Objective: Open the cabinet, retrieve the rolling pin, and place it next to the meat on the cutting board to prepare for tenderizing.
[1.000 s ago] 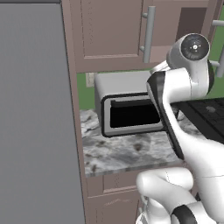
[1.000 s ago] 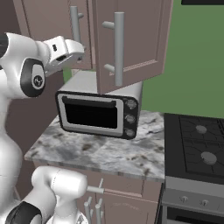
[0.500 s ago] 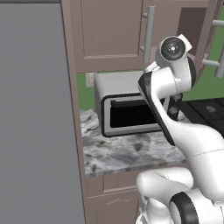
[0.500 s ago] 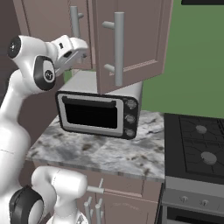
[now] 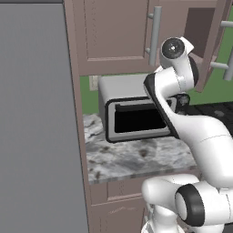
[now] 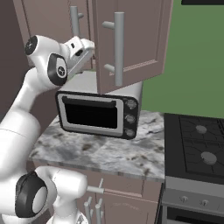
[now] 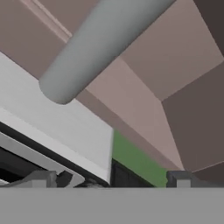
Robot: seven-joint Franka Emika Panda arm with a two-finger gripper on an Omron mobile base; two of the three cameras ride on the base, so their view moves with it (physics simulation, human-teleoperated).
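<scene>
The cabinet [image 6: 131, 30] hangs above the counter, its left door [image 5: 113, 32] shut and its right door [image 5: 214, 41] swung out, showing a dark inside [image 5: 198, 25]. My gripper [image 6: 86, 47] is raised at the inner edge of the open door, in front of the cabinet's opening, open with nothing between the fingers. In the hand view the gripper [image 7: 111, 179] faces the inside of the cabinet [image 7: 175, 74], with a grey bar handle [image 7: 100, 43] close above it. The rolling pin, the meat and the cutting board are out of view.
A white toaster oven [image 6: 96, 113] with a dark glass door stands on the marble counter [image 6: 100, 153] right below the cabinet. A stove [image 6: 197, 148] lies to the right. A tall grey panel [image 5: 36, 118] walls off the left. Base cabinets [image 5: 118, 205] sit under the counter.
My arm has swung closer to the cabinet, bringing the gripper a little nearer the open right door. The door and the gripper's opening look unchanged.
</scene>
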